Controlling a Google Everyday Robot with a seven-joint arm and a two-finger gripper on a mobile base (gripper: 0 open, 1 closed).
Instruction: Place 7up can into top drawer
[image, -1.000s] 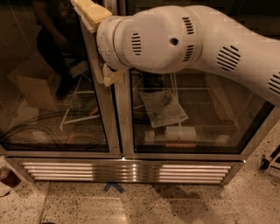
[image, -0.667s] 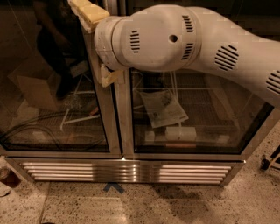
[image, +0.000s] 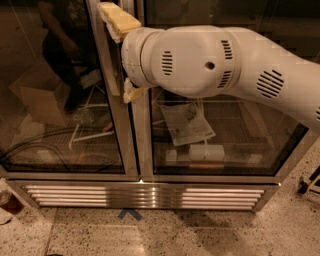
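The 7up can is out of view, and so is the top drawer. My white arm (image: 225, 62) reaches in from the right across the upper half of the camera view. Its gripper (image: 123, 56) sits at the arm's left end, close to the centre post between two glass doors. Tan gripper parts stick out above and below the wrist, and the wrist hides whatever lies between them.
A glass-door cooler (image: 135, 150) fills the view, with a metal grille (image: 145, 195) along its base. Papers (image: 187, 122) and a white box (image: 206, 151) lie on a wire shelf inside. A person's reflection (image: 67, 55) shows in the left door. Blue tape (image: 130, 214) marks the speckled floor.
The arm's end has shifted slightly right and down in front of the cooler doors. Nothing else has moved.
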